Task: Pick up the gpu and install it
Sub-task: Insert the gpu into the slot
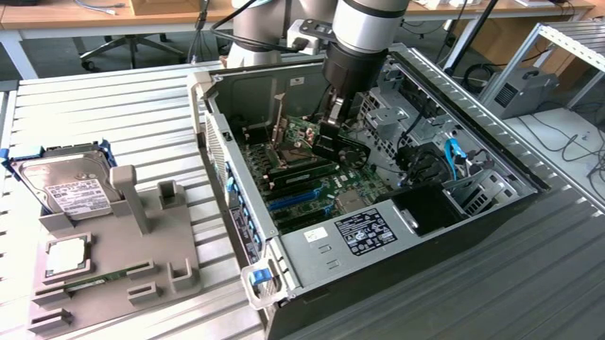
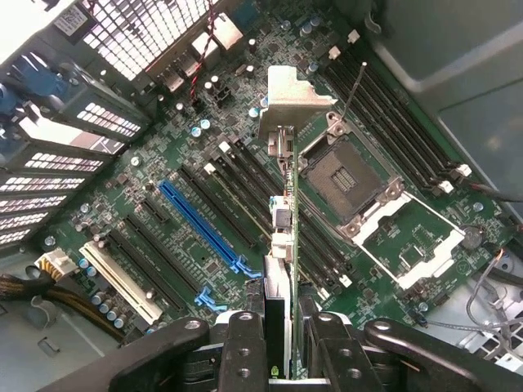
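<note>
Inside the open PC case [image 1: 492, 212], exterior view: arm reaches down from above, gripper [image 1: 333, 126] sits low over the motherboard [image 1: 312, 184], roughly mid-case. Gpu [image 1: 336, 150] hangs under the gripper as a dark flat piece, just above the board. Whether it touches a slot, can't tell from here. On the exterior view's left, grey fixture tray [image 1: 113, 255] on the slatted table [image 1: 113, 113], with the silver hard drive [image 1: 66, 185] standing at its far end and a narrow green memory stick [image 1: 90, 278] lying in a groove.

Wrist view: gripper [image 2: 288, 343] fingers [image 2: 245, 343] pinch the gpu [image 2: 283, 269] edge-on, card held upright between them, pale metal bracket [image 2: 290, 98] at the far end. Card runs at a slant to the expansion slots, over the black ones, between the blue slot [image 2: 204, 227] and the empty CPU socket [image 2: 347, 175]. Seated or hovering: can't tell.
</note>
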Robot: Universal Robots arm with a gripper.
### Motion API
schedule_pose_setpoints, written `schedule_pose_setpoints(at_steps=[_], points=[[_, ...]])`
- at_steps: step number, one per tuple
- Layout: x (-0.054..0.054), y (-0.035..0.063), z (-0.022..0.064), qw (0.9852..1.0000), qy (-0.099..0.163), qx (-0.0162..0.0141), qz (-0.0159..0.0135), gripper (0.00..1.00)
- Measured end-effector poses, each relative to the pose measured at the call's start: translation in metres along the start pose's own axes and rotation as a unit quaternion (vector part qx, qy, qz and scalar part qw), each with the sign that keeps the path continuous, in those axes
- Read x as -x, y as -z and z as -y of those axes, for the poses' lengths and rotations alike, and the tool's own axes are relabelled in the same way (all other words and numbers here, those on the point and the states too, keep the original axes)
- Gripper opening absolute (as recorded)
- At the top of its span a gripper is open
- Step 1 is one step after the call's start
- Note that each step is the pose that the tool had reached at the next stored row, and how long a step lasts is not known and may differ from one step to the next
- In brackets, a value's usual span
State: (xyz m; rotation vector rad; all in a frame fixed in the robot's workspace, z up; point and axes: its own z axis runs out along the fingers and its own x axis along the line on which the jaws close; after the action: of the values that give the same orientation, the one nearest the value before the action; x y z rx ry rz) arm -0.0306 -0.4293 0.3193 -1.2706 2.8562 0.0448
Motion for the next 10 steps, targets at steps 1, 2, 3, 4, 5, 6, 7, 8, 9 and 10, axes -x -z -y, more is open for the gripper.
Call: schedule_pose_setpoints(at_steps=[1, 2, 3, 4, 5, 6, 7, 8, 9, 10], points=[[0.0001, 0.0000, 0.0000, 1.0000, 0.002, 0.0000, 0.0000, 0.26], [0.0001, 0.0000, 0.0000, 1.0000, 0.003, 0.0000, -0.0001, 0.26], [0.0001, 0.0000, 0.0000, 1.0000, 0.005, 0.0001, -0.0001, 0.26], [0.0002, 0.0000, 0.0000, 1.0000, 0.006, 0.0001, -0.0001, 0.26], [0.0002, 0.0000, 0.0000, 1.0000, 0.007, 0.0001, -0.0002, 0.26], [0.0002, 0.0000, 0.0000, 1.0000, 0.008, 0.0001, -0.0002, 0.26], [0.0002, 0.0000, 0.0000, 1.0000, 0.009, 0.0002, -0.0002, 0.26], [0.0002, 0.0000, 0.0000, 1.0000, 0.009, 0.0002, -0.0002, 0.26], [0.0002, 0.0000, 0.0000, 0.9999, 0.010, 0.0002, -0.0003, 0.26], [0.0003, 0.0000, 0.0000, 0.9999, 0.011, 0.0002, -0.0003, 0.26]])
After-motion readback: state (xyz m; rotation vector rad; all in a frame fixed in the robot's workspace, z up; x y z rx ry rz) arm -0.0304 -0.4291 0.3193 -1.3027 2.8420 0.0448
